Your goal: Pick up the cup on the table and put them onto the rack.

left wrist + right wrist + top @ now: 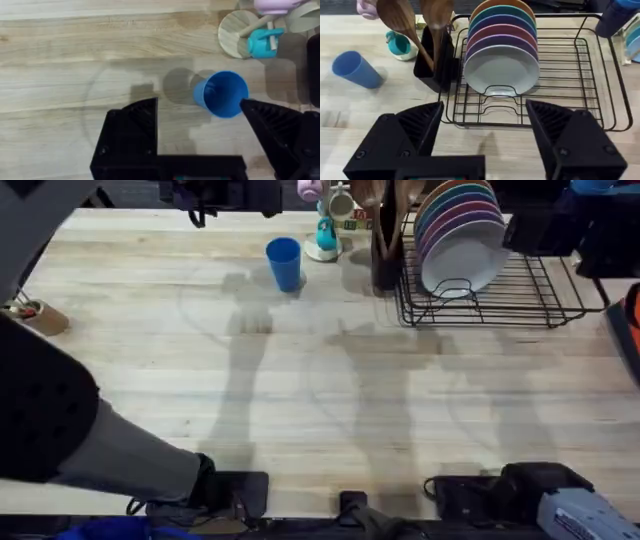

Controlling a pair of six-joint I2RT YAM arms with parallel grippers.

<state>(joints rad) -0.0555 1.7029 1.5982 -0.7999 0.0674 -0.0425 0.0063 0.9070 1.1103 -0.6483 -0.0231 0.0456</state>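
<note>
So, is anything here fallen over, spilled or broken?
Nothing stands out. The blue cup stands upright on the table, the plates sit in a neat row in the rack, and I see no spill or damage.

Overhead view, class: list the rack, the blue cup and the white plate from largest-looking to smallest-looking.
1. rack
2. white plate
3. blue cup

All three stand about equally far back on the table, so the order is safe.

I see a bright-blue cup (284, 262) on the pale, grained table (300, 390), a black rack (560, 95) with multicoloured plates (502, 30), and my black fingers (132, 137).
</note>
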